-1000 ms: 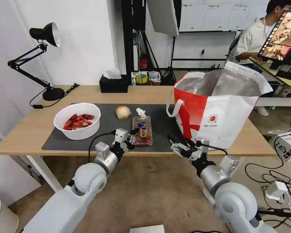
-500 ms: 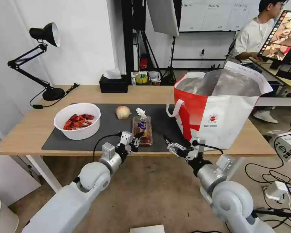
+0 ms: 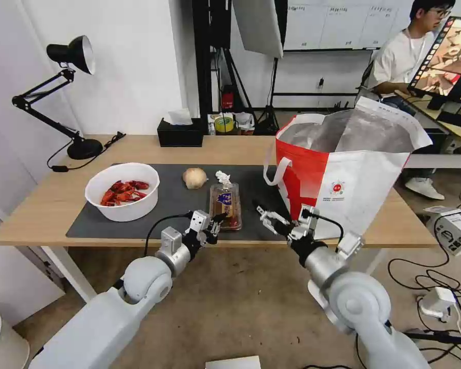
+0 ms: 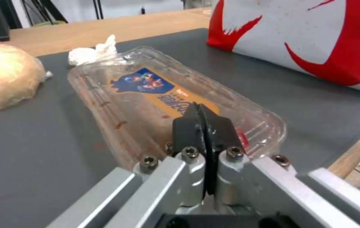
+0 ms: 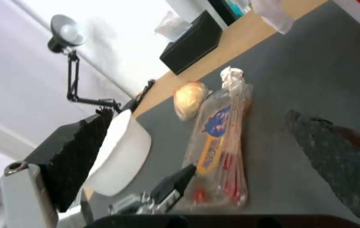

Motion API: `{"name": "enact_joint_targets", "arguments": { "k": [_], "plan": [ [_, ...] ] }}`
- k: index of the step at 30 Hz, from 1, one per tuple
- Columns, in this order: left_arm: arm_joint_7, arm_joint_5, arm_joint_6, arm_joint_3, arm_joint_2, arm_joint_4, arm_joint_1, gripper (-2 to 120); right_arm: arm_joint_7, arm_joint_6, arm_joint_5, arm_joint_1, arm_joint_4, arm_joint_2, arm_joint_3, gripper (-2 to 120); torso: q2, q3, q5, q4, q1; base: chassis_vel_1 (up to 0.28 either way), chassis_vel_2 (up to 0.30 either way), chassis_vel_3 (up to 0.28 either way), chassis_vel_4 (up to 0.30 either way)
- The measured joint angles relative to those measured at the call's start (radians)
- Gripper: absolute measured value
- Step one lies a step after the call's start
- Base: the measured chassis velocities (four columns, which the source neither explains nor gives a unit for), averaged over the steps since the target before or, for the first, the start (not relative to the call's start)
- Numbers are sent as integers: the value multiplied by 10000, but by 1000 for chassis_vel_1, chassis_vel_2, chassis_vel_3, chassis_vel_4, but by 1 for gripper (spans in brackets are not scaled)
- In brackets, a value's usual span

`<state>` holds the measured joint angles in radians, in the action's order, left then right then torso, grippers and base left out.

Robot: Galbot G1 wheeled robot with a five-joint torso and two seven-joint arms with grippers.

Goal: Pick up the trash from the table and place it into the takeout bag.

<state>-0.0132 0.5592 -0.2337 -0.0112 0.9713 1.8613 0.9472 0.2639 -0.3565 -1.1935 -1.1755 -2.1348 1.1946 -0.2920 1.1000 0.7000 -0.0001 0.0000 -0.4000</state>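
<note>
The clear plastic tray [image 3: 225, 205] with scraps lies on the dark mat [image 3: 169, 210] near the table's [image 3: 46, 205] front edge. My left gripper [image 3: 218, 219] is shut and empty, its tips [image 4: 201, 117] just at the tray's [image 4: 159, 95] near end. To the right of the tray [image 5: 224, 142], my right gripper [image 3: 265, 215] hovers open over the mat, its fingers spread wide [image 5: 197, 126]. The white bowl [image 3: 123, 192] of crayfish shells stands at the left. The beige ball [image 3: 194, 178] and crumpled tissue [image 3: 223, 178] lie behind the tray. The takeout bag [image 3: 343, 174] stands open at the right.
A black tissue box [image 3: 180, 133] and a black desk lamp [image 3: 69, 92] stand along the table's back. A bag handle [image 3: 274, 171] hangs toward the mat. A person sits at a desk in the room behind.
My right gripper has moved left and forward, from the table's front edge to over the mat beside the tray. My left gripper has shifted slightly right at the tray's near end.
</note>
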Motion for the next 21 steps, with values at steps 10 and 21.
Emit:
{"name": "enact_joint_targets", "arguments": {
  "k": [10,21],
  "plan": [
    [-11,22,43,13,-113,-107,-50,0,1077,-312,-1409,1806,1473,270,621,100,-1,1,1,1,-1,0,0,0,0],
    [-17,38,64,-28,-37,-148,-83,0,2153,-1356,-2123,3094,2686,618,1033,100,0,0,0,0,0,0,0,0,0]
  ]
}}
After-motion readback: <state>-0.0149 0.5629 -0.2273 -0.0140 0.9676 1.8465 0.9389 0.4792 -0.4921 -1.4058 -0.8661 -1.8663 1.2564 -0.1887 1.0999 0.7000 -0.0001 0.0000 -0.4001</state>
